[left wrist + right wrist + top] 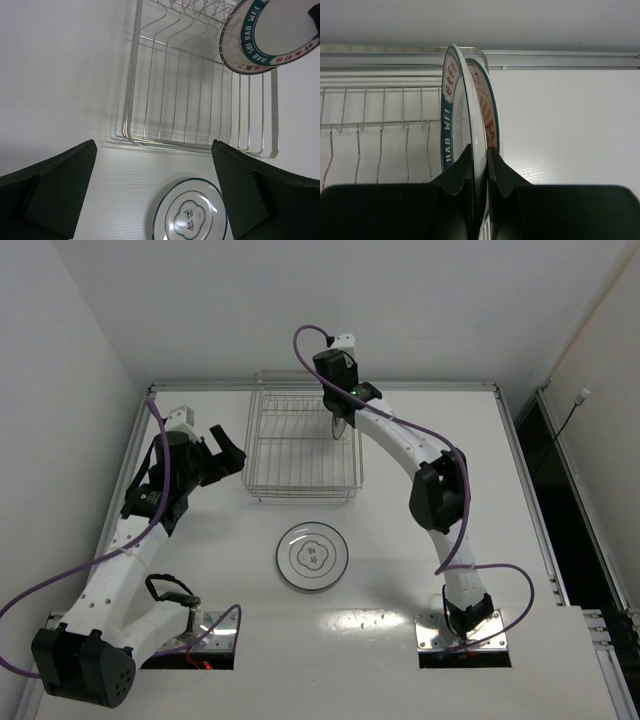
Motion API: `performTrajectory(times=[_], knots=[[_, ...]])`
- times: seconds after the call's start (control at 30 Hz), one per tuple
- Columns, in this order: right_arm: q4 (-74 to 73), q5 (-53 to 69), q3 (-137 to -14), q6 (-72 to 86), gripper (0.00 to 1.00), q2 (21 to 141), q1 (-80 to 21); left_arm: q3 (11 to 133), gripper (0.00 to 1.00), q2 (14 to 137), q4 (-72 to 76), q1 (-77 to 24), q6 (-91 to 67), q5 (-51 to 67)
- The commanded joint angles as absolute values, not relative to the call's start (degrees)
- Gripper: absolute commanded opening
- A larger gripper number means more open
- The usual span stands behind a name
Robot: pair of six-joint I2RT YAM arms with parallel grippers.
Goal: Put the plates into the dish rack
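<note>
Gripping a plate (pixel 462 100) by its rim, my right claw (pixel 480 152) holds it on edge above the right side of the wire dish rack (pixel 300 445), toward the far end of the white table (pixel 460 470). The jaws are clamped on the plate's upper edge. Glazed and stiff, it looks slippery and liable to chip against the wires, so a firm pinch on the rim seems the safest hold. My left claw (pixel 154 147) hangs spread and empty, left of the rack. A second plate (pixel 313 557) lies flat on the table, near the rack's front; its low rim may be hard to get under. The tabletop is smooth, with plain white walls behind and to the left.
</note>
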State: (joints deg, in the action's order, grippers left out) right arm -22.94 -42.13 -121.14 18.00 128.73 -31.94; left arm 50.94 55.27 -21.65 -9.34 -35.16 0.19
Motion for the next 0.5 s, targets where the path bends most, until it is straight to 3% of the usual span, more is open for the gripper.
performTrajectory(times=[0.0,0.3,0.47], knots=[[-21.4,-43.6,-125.6,17.1,0.00,131.8,-31.6,51.0,0.99,54.2,-20.8,-9.6,-33.6,0.0],[-21.4,-40.1,-126.1,18.1,0.04,133.7,-32.2,51.0,0.99,54.8,-21.4,-10.1,-33.6,1.1],[-23.1,-37.1,-126.1,18.1,0.22,133.2,-31.6,51.0,0.99,54.8,-21.9,-10.1,-33.6,1.1]])
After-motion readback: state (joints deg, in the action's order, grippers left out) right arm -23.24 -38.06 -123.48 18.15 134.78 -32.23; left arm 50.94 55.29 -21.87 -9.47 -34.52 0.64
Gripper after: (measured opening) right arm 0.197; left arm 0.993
